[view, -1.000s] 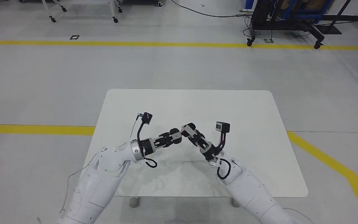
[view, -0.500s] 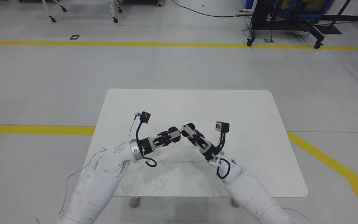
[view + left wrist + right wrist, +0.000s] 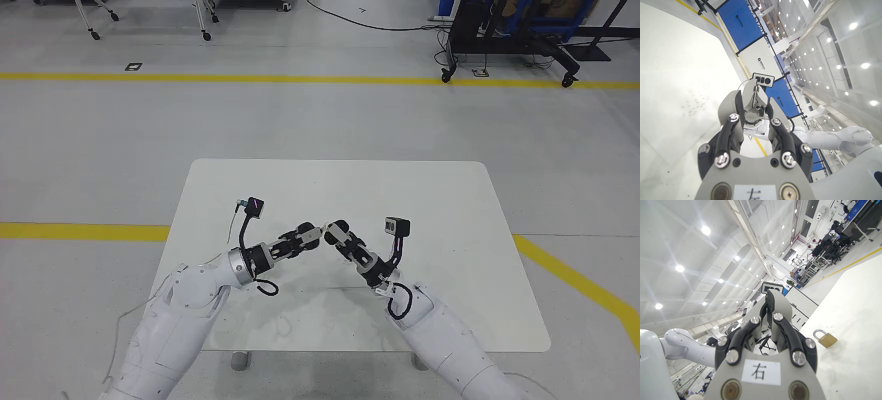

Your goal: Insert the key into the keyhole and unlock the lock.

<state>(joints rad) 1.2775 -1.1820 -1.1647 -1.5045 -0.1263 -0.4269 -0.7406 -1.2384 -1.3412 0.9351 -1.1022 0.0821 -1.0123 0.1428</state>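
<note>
1. The left arm's camera [image 3: 258, 206], a small black box on a thin stalk, stands up from the wrist over the left half of the table [image 3: 420, 195]. The table is a smooth white slab with rounded corners.
2. The left gripper [image 3: 311, 234] hovers above the middle of the table. Its 2 fingers [image 3: 730, 108] are rounded white shells with flat black inner faces. They are carried on black links pinned by bright round-head screws. They are partly open and hold nothing of their own.
3. The right gripper [image 3: 330, 238] meets the left one tip to tip, and its tips lie just beyond the left one's 2 parted fingers. Its own 2 fingers are drawn close together, so the ribbed black pads [image 3: 770, 308] face each other across a narrow slit. Whether anything is pinched between them cannot be told.
4. The right arm's camera [image 3: 397, 227], a second small black box, stands up just behind that gripper.
5. The lock [image 3: 826, 339] is a padlock with a squarish, matt brass body and a curved, shiny steel shackle arching over its top. It lies flat on the table, apart from the right gripper and touched by nothing. A few small dark specks [image 3: 829, 326] mark the white surface near it.
</note>
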